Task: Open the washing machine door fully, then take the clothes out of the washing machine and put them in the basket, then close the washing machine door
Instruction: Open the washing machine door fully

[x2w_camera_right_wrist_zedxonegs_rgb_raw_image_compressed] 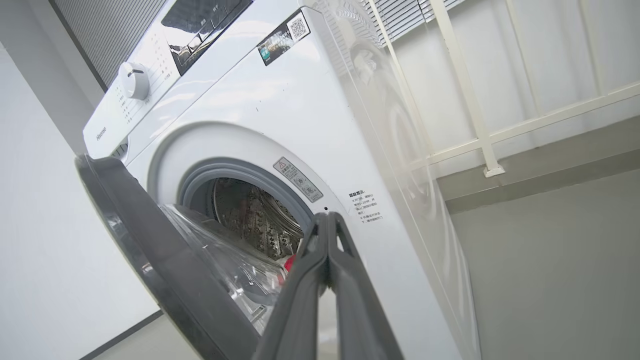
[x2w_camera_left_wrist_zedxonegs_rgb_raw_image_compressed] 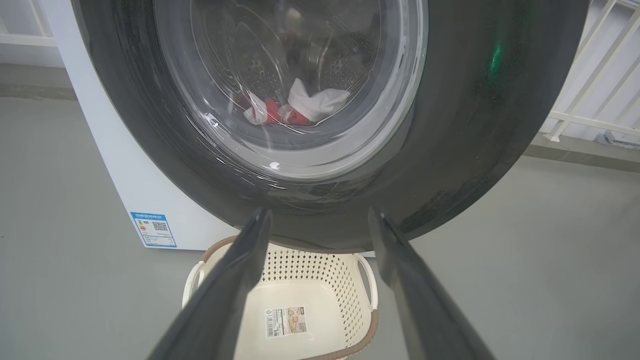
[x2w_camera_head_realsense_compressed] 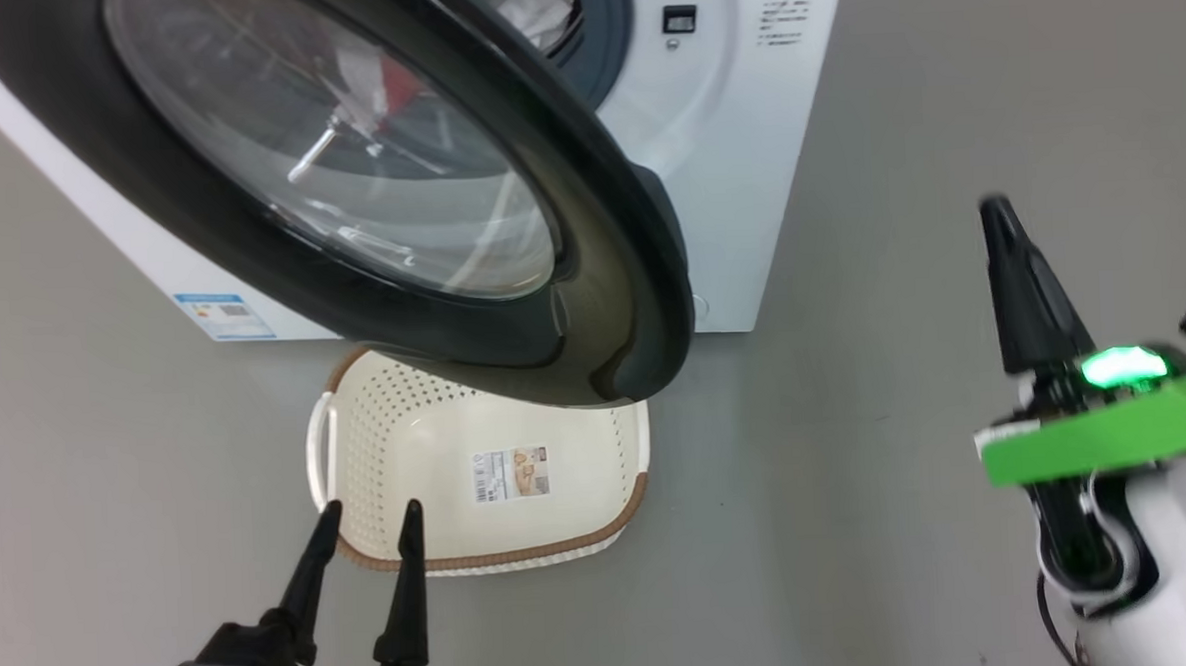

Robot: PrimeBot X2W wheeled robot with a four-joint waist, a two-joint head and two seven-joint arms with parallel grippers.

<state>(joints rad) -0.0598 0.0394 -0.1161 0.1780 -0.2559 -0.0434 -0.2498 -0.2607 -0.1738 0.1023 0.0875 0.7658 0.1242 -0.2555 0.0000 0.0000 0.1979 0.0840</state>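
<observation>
My left gripper (x2w_camera_head_realsense_compressed: pixel 371 507) is spread wide and holds nothing, hovering at the near rim of the basket (x2w_camera_head_realsense_compressed: pixel 562 547), which sits on the floor in front of the washing machine (x2w_camera_head_realsense_compressed: pixel 746 166). The washing machine door (x2w_camera_head_realsense_compressed: pixel 612 302) stands swung out above the basket's far side. The clothes (x2w_camera_left_wrist_zedxonegs_rgb_raw_image_compressed: pixel 315 102) lie in the drum, seen through the glass. My right gripper (x2w_camera_head_realsense_compressed: pixel 998 210) is clenched on nothing, well to the right.

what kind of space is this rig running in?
Looks like a laundry corner, possibly a staged test room: a white front-loading washing machine, a cream basket on the grey floor before it, and a white railing beside the machine.
</observation>
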